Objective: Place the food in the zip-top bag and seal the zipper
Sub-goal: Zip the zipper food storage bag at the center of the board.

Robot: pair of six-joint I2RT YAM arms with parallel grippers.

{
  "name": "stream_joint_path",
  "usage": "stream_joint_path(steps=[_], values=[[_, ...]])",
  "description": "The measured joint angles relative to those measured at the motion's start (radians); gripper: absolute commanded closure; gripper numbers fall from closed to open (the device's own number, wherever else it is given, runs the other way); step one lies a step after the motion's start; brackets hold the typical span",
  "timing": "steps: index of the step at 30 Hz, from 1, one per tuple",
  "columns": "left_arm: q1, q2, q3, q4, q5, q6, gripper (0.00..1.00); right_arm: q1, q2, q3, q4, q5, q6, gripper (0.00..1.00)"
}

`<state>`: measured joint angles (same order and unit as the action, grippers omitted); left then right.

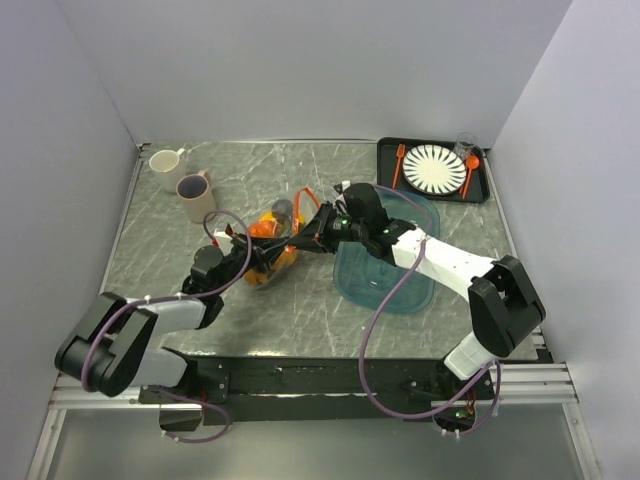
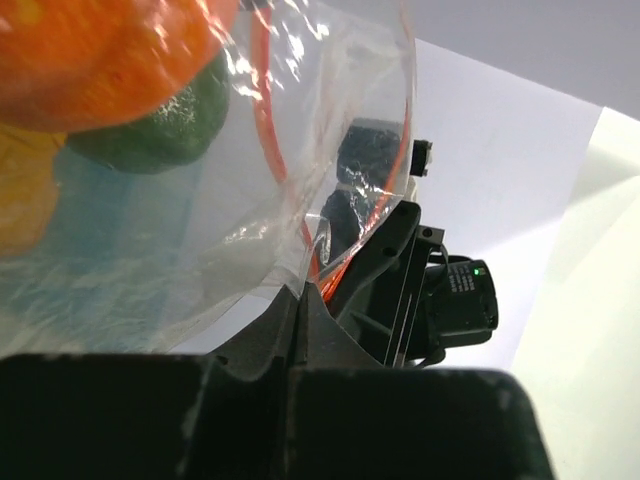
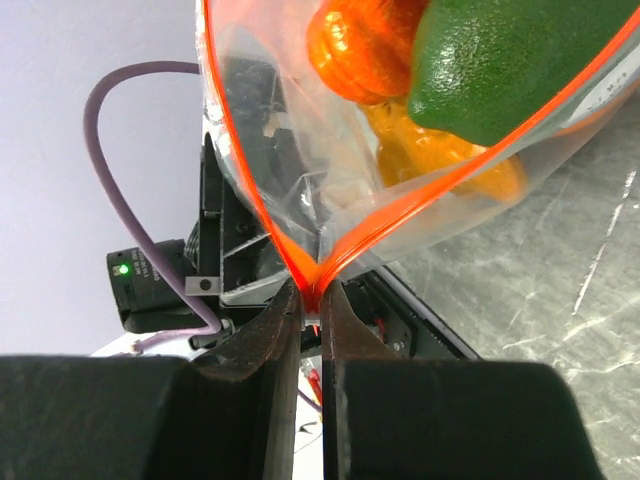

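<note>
Overhead view of a grey marbled table point(image 1: 300, 315), walled in white on the left, far and right sides. Near its middle, pinched side by side by two claws: zip-top bag point(image 1: 272, 245), clear and floppy, bulging with food point(image 1: 262, 228). Cannot tell whether lifted or resting on the surface.

Left gripper point(image 2: 300, 300): fingers pressed together, pinching the bag's clear film right beside the right gripper's pinch, close to the zipper point(image 3: 290, 262). Right gripper point(image 3: 312, 298): fingers pressed together on the orange-red zipper itself, at the bag's right end. Above that pinch, two zipper strips parting in a V, the mouth open there.

Through the plastic: green piece point(image 3: 510, 60), orange ribbed piece point(image 3: 360, 40) and yellow piece point(image 2: 20, 190), all inside and packed close together.

Just right of the bag, under the right arm: translucent teal tray point(image 1: 385, 285), its near rim set back from the table's front edge.

At the far left, well apart from the bag: white mug point(image 1: 168, 160) and beige mug point(image 1: 195, 197), side by side.

In the far right corner: black tray point(image 1: 385, 150) close to the back wall, carrying a striped plate point(image 1: 432, 168), orange fork point(image 1: 399, 165), orange spoon point(image 1: 470, 170) and clear glass point(image 1: 465, 145).

Bare tabletop in front of the bag, to its left and behind it up to the back wall.
</note>
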<state>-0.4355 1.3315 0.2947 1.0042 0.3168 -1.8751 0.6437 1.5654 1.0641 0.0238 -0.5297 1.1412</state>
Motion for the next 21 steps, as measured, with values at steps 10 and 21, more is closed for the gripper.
stream_joint_path(steps=[10, 21], values=[[0.002, -0.187, -0.019, -0.192, 0.0, 0.114, 0.99, -0.003, -0.012, 0.003, -0.002, -0.04, 0.008, 0.98], [0.004, -0.186, -0.063, -0.139, 0.028, 0.127, 0.99, -0.019, -0.006, 0.004, -0.024, -0.044, 0.009, 0.97]])
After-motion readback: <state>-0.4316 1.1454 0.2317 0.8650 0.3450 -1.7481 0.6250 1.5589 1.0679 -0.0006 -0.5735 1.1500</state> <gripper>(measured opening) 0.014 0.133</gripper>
